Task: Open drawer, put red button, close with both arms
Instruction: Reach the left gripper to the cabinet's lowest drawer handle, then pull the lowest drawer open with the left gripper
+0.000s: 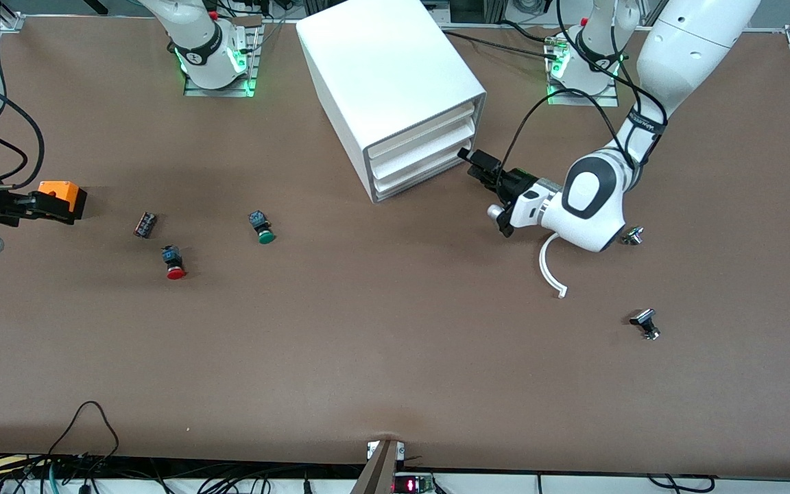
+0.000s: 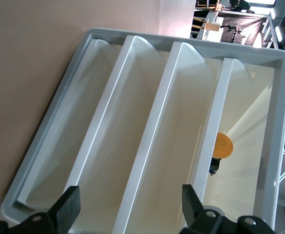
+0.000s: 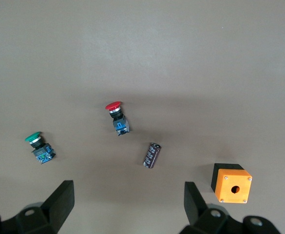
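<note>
Left pincer spread wide, empty, at the drawer front; contact unclear. Right pincer wide open, empty, waiting above the worktop, red button lying below it.

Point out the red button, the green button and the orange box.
red button (image 1: 175,272): front view, on its red cap.
green button (image 1: 265,237): front view, on its green cap.
orange box (image 3: 233,185): right wrist view, on its orange top.

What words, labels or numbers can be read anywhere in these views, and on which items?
No text can be read with certainty.
Left arm: a dark band carries white lettering, too small to read.
Small display at the table edge nearest the front camera: red digits, too blurred to read.
Cabinet, red button, green button, orange box: no visible markings.
</note>
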